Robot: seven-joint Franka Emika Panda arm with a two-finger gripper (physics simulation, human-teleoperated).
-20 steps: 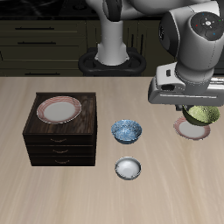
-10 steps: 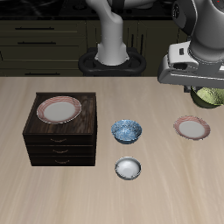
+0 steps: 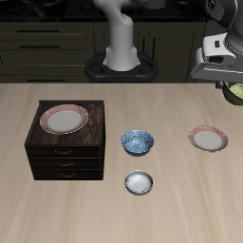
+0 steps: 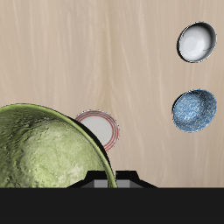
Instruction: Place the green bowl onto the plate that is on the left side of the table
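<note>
My gripper (image 3: 231,84) is shut on the rim of the green bowl (image 3: 236,92) and holds it high above the table, at the edge of the exterior view. The bowl fills much of the wrist view (image 4: 44,149), olive and mottled, with the gripper (image 4: 112,181) beside it. The plate (image 3: 209,139) on the right side of the table lies flat and bare below the bowl. It shows partly behind the bowl in the wrist view (image 4: 103,128). The table (image 3: 190,199) is light tan wood.
A dark wooden drawer cabinet (image 3: 66,152) carries the other red-rimmed plate (image 3: 64,119). A blue patterned bowl (image 3: 138,142) and a white bowl (image 3: 139,182) stand mid-table; both show in the wrist view (image 4: 193,110) (image 4: 196,41). The robot's base (image 3: 121,57) stands at the back.
My gripper has risen with the green bowl, from just over the plate to well above it, and has drifted toward the edge of the exterior view. Nothing else moved.
</note>
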